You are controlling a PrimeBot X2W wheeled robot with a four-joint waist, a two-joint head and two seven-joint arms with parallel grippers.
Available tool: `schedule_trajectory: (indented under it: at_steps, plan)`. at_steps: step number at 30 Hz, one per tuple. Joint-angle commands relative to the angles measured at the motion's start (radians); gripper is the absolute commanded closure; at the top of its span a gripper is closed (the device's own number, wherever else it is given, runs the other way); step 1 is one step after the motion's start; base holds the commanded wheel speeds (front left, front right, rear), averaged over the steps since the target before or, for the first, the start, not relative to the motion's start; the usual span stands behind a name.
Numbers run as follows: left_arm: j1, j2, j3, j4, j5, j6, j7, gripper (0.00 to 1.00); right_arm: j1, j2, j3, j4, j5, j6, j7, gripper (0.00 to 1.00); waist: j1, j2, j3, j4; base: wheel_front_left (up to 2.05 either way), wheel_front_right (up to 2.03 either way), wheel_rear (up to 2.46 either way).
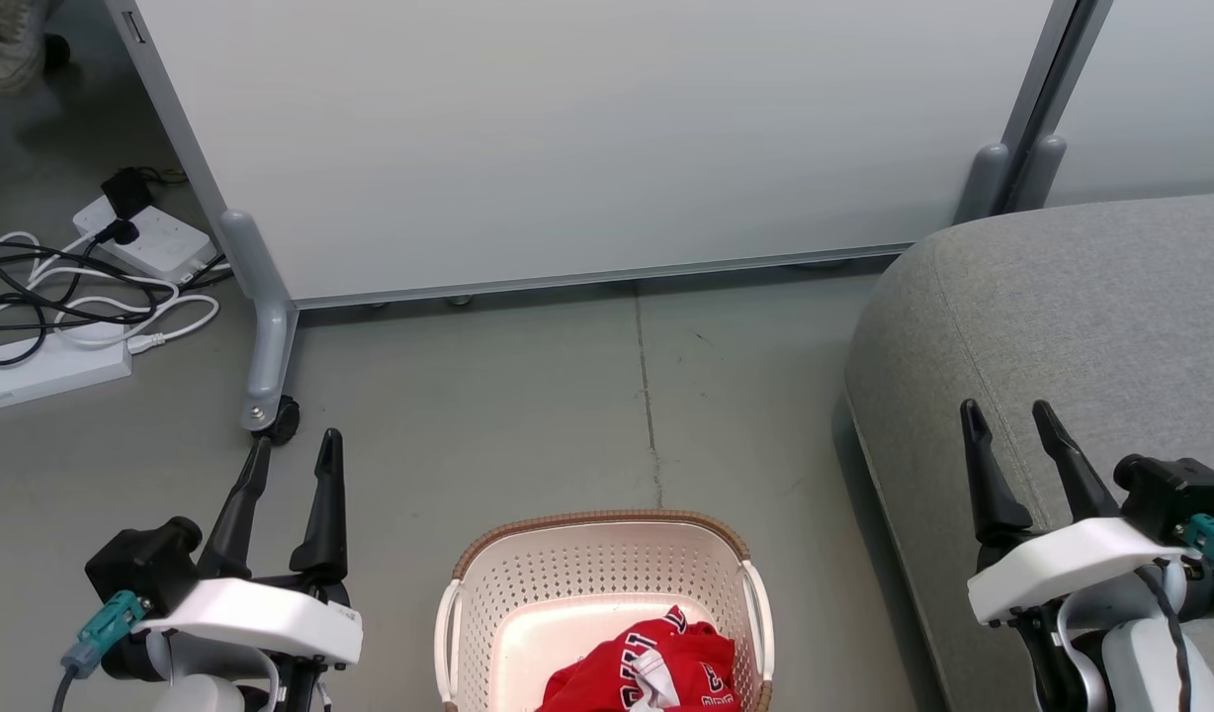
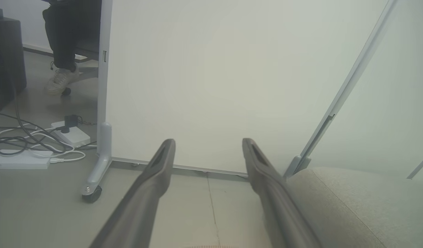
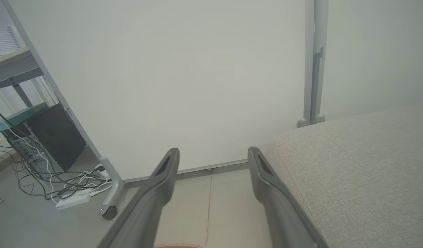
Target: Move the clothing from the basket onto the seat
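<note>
- Two grippers to account for: my left gripper (image 1: 297, 437) and my right gripper (image 1: 1004, 405) both have their fingers spread wide with nothing between them. The left is over bare floor (image 1: 528, 415), and the right shows against the left edge of the seat (image 1: 1062, 297).
- The clothing (image 1: 656, 672) lies bunched in the bottom of the basket (image 1: 597, 518), toward its right side. The basket sits on the floor between my arms, apart from the seat on its right.
- Nothing lies on the visible part of the seat, so I judge the step in hand to be the first reach into the basket.
- To do it well, I'd bring one gripper down from above, inside the rim and clear of the white handles. I'd close on a raised fold near the middle of the heap rather than on a loose edge.
- I'd lift well clear of the basket wall before swinging right, since the light basket could tip or drag along.
- The fabric is bright red, soft and crumpled, with white trim and dark-edged white lettering, and I expect it to drape and slip.
- The basket is cream perforated plastic, a rounded rectangle with a brown woven-look rim.
- The seat is grey woven upholstery with a rounded corner and a stitched seam, and it makes a broad landing place.
- Behind them stands a smooth, pale partition panel (image 1: 587, 138) on a castor foot.
</note>
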Motion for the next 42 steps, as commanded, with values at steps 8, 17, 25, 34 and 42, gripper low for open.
schedule_trajectory:
  at_steps: [8,17,25,34,42]
  plan:
    - [0.008,0.014,-0.002,0.005,0.082,0.021,-0.003,0.00,0.000,-0.004,0.019,0.013,-0.080,0.004,-0.029,0.00,0.0000,0.0000,0.000,0.003,0.00,0.00,0.00]
    - [0.016,0.019,0.002,0.013,0.139,0.038,0.002,0.00,0.013,-0.003,0.043,0.015,-0.124,0.004,-0.043,0.00,0.0000,0.0000,-0.001,0.009,0.00,0.00,0.00]
    - [0.024,0.019,0.005,0.019,0.171,0.042,0.005,0.00,0.026,-0.002,0.047,0.015,-0.147,0.004,-0.051,0.00,0.0000,0.0000,-0.002,0.010,0.00,0.00,0.00]
    - [0.034,0.021,0.002,0.023,0.217,0.049,0.013,0.00,0.035,-0.001,0.027,0.023,-0.168,0.005,-0.061,0.00,-0.0001,0.0000,-0.003,0.010,0.00,0.00,0.00]
    - [0.041,0.023,-0.004,0.031,0.259,0.062,0.020,0.00,0.042,0.000,0.034,0.022,-0.227,0.005,-0.066,0.00,-0.0001,0.0000,-0.006,0.012,0.00,0.00,0.00]
